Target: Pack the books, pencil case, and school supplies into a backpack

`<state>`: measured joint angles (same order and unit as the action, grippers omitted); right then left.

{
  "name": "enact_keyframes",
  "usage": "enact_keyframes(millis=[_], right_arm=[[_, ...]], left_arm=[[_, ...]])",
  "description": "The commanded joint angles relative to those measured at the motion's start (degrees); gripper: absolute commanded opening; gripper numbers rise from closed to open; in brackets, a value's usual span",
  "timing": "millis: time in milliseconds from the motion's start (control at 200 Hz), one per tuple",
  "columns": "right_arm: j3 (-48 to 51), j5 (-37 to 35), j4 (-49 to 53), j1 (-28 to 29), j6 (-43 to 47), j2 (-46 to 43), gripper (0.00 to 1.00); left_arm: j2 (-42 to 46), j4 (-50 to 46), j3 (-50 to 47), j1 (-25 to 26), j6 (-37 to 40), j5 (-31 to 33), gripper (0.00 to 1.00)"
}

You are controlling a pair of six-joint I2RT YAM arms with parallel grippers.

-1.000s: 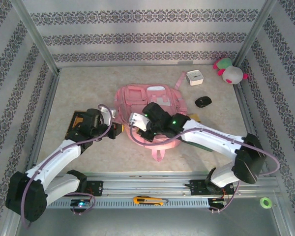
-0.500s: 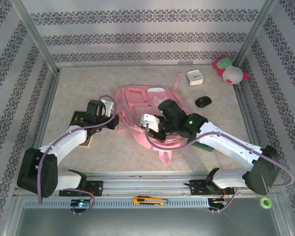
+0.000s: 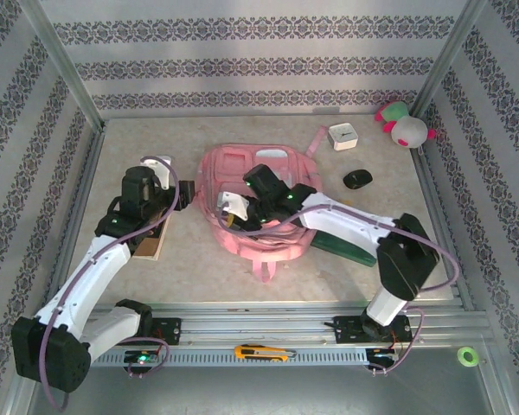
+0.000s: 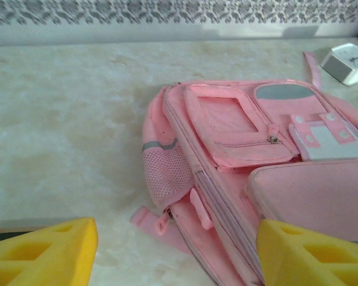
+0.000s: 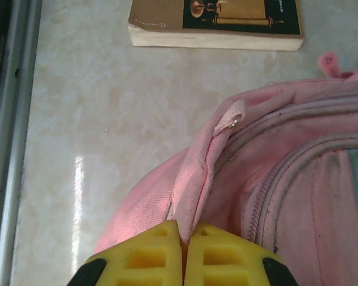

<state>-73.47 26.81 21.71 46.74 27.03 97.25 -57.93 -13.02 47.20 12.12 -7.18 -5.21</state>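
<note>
Got the pink backpack [image 3: 242, 166] lying flat around the middle of the table [image 3: 156, 147], front pockets and white patch facing up, one strap trailing toward the far right and a loop poking out toward the near edge. Checking the right gripper [image 5: 183, 231] from its wrist cam: clamped together on a fold of pink fabric at the backpack's edge, yellow fingertips [image 5: 146, 256] pressed tight with the cloth squeezed in between. From above, looks parked on the left-hand side of the bag. Moving on to the left gripper [image 4: 176, 253]: spread wide apart, nothing held between the yellow pads [image 4: 45, 253], sitting just off the backpack's left side and pointed at the mesh side pocket [image 4: 167, 173]. Other stuff lying around: a brown book [image 5: 215, 24] on the table by the left arm, a dark green book [image 3: 342, 244] tucked under the right arm, a small white box [image 3: 342, 137] and a black mouse [image 3: 357, 179] past the bag on the right, a plush toy [image 3: 405, 126] in the far right corner, plus a utility knife [image 3: 264, 353] and a green tape roll [image 3: 467, 354] down along the front rail.
</note>
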Motion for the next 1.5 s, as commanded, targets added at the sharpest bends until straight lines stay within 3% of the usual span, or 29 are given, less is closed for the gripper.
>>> enact_keyframes(millis=[0, 55, 145, 185, 255, 410, 590, 685, 794, 974, 1224, 1339, 1404, 1494], right_arm=[[-5.52, 5.95, -4.26, 0.27, 2.81, 1.86, 0.08], [-5.93, 6.48, -4.11, 0.19, 2.25, 1.86, 0.18], [-4.81, 7.19, -4.3, 0.06, -1.74, -0.82, 0.45], [-3.81, 7.24, -4.34, -0.12, -4.4, -2.53, 0.55], [-1.18, 6.79, -4.55, -0.68, -9.69, -6.2, 0.65], [5.97, -1.9, -4.91, -3.64, -26.01, -14.36, 0.66], [15.59, -4.84, -6.23, -14.7, -47.45, -22.44, 0.66], [20.54, -3.08, -7.34, -20.08, -51.2, -26.88, 0.67], [24.36, -2.84, -8.08, -24.44, -53.18, -31.0, 0.67], [28.64, -1.81, -8.37, -29.07, -54.94, -34.45, 0.68], [32.46, -1.19, -8.4, -33.34, -58.16, -39.02, 0.69], [33.12, -1.06, -6.81, -35.0, -58.53, -40.94, 0.7], [33.3, -1.31, -5.48, -35.94, -58.49, -41.82, 0.71], [33.48, -2.44, -2.39, -37.77, -58.69, -43.03, 0.71]], left_arm=[[0.89, -6.25, 0.88, -1.16, 4.72, 1.8, 0.7], [1.3, -6.19, 0.8, -1.2, 7.37, -0.72, 0.7], [2.46, -4.47, 0.04, -1.16, 14.26, -10.0, 0.71], [2.72, -3.46, -0.43, -0.98, 18.06, -14.87, 0.77], [2.47, -2.82, -0.12, -0.47, 23.65, -21.04, 0.79], [-2.14, -7.27, 3.17, 2.11, 38.25, -28.44, 0.78], [-11.39, -7.4, 5.06, 11.18, 52.64, -25.19, 0.79], [-16.67, -6.72, 6.19, 13.47, 54.44, -26.05, 0.79], [-21.58, -6.59, 7.28, 17.24, 58.64, -21.78, 0.8], [-29.69, -3.71, 11.27, 22.5, 56.15, -11.59, 0.81], [-36.96, -0.31, 14.5, 24.96, 55.61, -9.84, 0.83], [-39.25, 3.84, 15.2, 25.31, 54.17, -4.39, 0.83], [-40.23, 5.5, 15.91, 25.23, 53.67, -0.68, 0.75], [-38.12, 2.55, 18.29, 25.21, 51.04, -1.15, 0.3]])
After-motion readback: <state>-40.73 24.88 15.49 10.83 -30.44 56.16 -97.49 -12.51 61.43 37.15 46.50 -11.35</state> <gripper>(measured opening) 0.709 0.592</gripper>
